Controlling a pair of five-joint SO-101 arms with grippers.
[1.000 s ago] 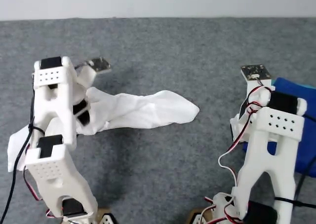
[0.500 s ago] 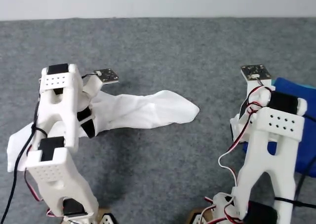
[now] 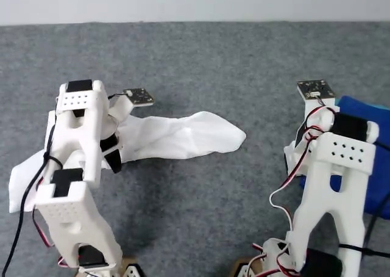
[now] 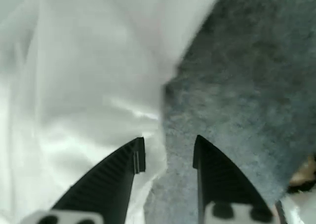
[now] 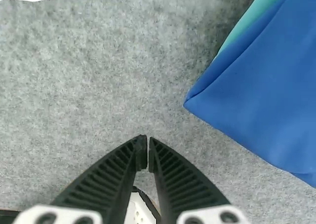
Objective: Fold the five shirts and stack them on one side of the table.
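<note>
White crumpled fabric shirt (image 3: 183, 140) stretching sideways, edge between parted, empty left end effector (image 4: 168, 155) tips; right end effector (image 5: 147, 152) closed, empty, farther off.

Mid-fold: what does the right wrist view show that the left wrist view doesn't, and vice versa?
Right wrist, not left: the blue shirt with a teal cloth edge alongside, and the right arm's jaws shut above the grey table cover. Left wrist, not right: the left arm's jaws open, straddling the edge of the white shirt. Both: that table cover; a white sliver at the right wrist view's edge is probably the same shirt.
</note>
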